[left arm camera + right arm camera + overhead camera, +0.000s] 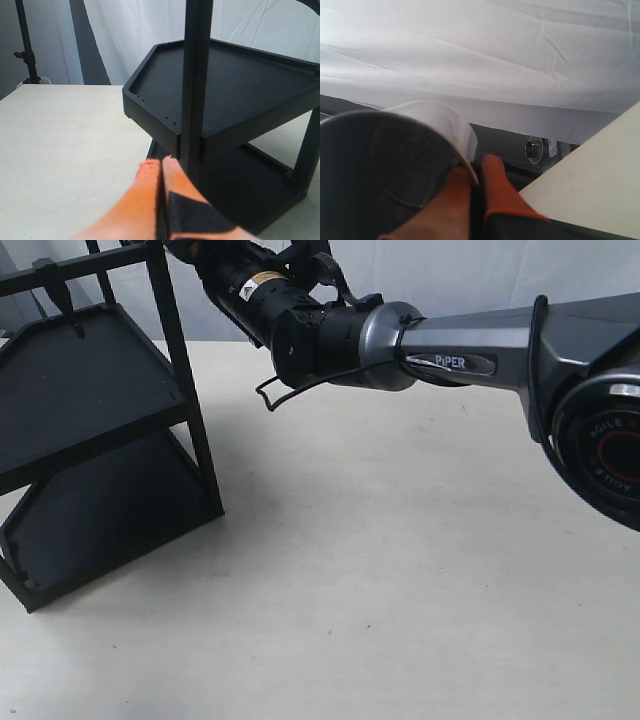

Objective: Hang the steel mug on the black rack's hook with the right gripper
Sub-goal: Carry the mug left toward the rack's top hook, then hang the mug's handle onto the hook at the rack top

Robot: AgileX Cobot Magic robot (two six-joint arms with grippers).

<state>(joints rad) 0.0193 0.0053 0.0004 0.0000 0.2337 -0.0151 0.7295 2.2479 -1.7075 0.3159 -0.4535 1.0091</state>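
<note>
The steel mug (pixel 395 155) fills the lower part of the right wrist view, its open mouth towards the camera. My right gripper (pixel 476 172) is shut on the mug's thin wall, one orange finger inside and one outside. In the exterior view the grey "PiPER" arm (pixel 450 350) reaches across to the top left, above the black rack (pixel 90 380); the gripper tip and mug are cut off at the frame's top edge. My left gripper (pixel 160 162) is shut and empty, close beside a rack post (pixel 195 80). No hook can be made out.
The rack stands at the left end of the pale table (pixel 400 590). A thin black cable loop (pixel 275 395) hangs under the right wrist. A white curtain (pixel 495 55) hangs behind, and a dark stand (pixel 27 45) is beyond the table.
</note>
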